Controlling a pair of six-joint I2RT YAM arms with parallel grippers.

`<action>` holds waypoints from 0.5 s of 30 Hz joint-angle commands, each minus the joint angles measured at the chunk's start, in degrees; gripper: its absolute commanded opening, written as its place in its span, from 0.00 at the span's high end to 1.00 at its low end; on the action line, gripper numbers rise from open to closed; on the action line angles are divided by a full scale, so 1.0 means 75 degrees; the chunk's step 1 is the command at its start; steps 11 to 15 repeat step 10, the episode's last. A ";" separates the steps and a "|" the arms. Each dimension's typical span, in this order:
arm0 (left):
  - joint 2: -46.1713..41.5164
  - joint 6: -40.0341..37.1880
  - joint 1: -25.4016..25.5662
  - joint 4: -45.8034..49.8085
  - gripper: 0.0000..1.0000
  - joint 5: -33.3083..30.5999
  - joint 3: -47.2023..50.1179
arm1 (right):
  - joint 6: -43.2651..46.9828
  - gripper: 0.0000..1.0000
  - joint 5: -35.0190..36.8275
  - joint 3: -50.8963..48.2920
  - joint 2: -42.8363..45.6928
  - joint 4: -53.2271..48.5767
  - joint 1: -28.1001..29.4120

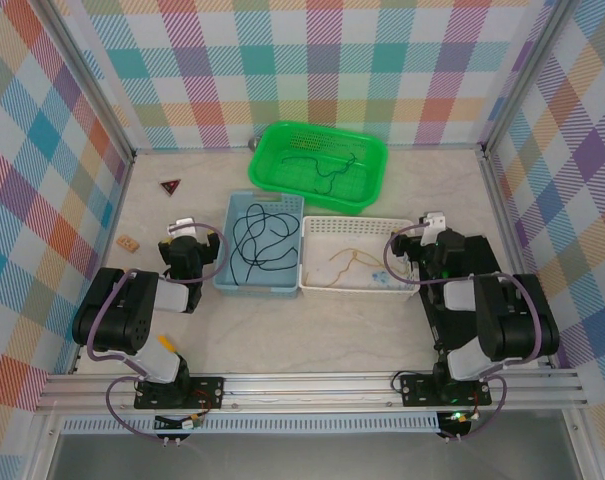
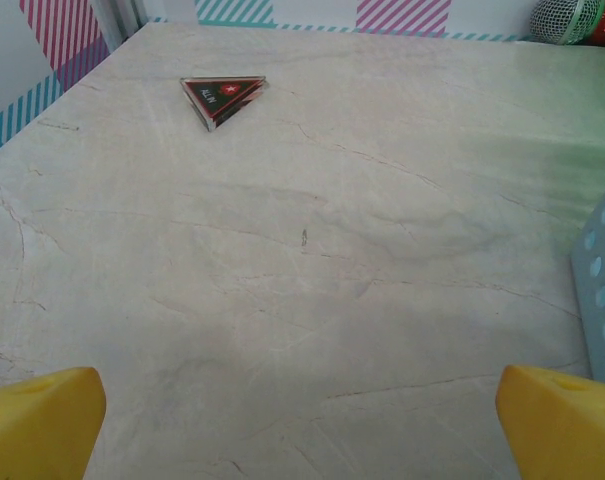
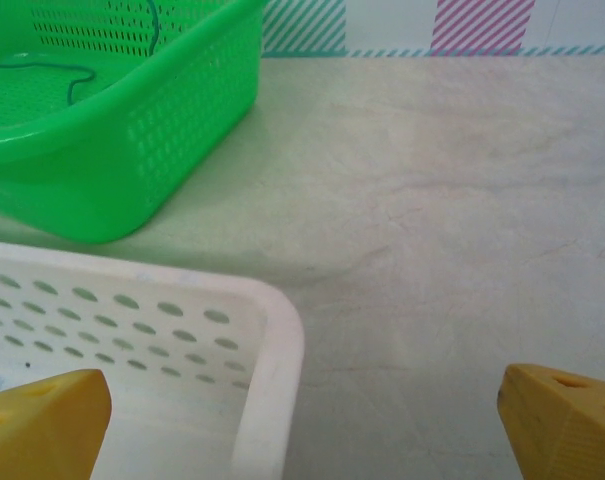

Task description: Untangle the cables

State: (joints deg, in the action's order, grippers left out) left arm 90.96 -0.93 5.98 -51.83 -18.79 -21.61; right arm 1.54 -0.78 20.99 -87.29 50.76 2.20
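Observation:
Each of the cables lies in its own basket. A long black cable [image 1: 260,240] is looped in the blue basket [image 1: 257,290]. A short tan cable [image 1: 347,262] lies in the white basket [image 1: 357,289]. A dark green cable [image 1: 322,168] [image 3: 72,72] rests in the green basket [image 1: 307,195] [image 3: 162,120]. My left gripper [image 1: 190,232] [image 2: 302,425] is open over bare table, just left of the blue basket [image 2: 602,300]. My right gripper [image 1: 434,225] [image 3: 302,425] is open beside the white basket's far right corner [image 3: 272,350]. Neither holds anything.
A red-and-black triangular piece [image 1: 170,186] [image 2: 223,97] lies at the far left of the table. A small tan block [image 1: 128,242] sits near the left wall. A metal mesh object [image 1: 253,143] [image 2: 567,20] stands at the back wall. Plaid walls enclose three sides.

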 commanded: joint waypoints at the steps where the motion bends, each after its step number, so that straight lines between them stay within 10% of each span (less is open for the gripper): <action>1: -0.0058 0.0010 0.0101 -0.0001 0.00 0.0239 -0.0097 | -0.0012 0.01 0.0053 -0.0029 -0.0080 0.0284 -0.0031; 15: -0.0066 -0.0005 0.0099 -0.0023 0.00 0.0223 -0.0085 | -0.0067 0.01 0.0138 0.0142 -0.0127 0.0005 -0.0023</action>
